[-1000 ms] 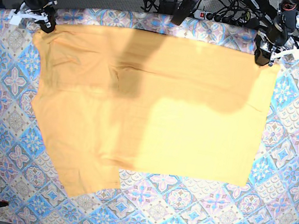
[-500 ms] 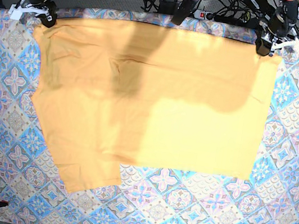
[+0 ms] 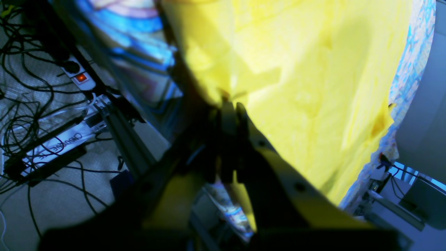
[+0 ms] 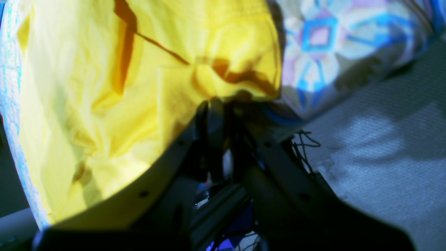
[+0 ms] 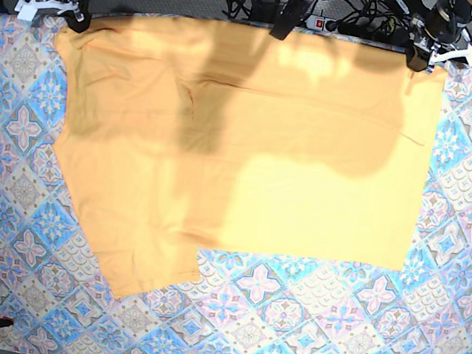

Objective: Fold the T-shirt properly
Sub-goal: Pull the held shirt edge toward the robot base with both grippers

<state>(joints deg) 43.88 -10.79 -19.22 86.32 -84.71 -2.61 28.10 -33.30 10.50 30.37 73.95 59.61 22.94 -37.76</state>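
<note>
Pinching the T-shirt at both far corners, left gripper and right gripper clamped on cloth; needing even tension above the tablecloth.

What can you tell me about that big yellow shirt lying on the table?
The plain yellow-orange soft cotton T-shirt lies spread nearly flat on the blue-pink diamond-patterned tablecloth, one short sleeve jutting toward the near edge. No print shows. The left gripper and right gripper pinch its two far corners; light wrinkles and arm shadows cross it.

Robotics lab, power strip, tangled cables behind a patterned tablecloth
</note>
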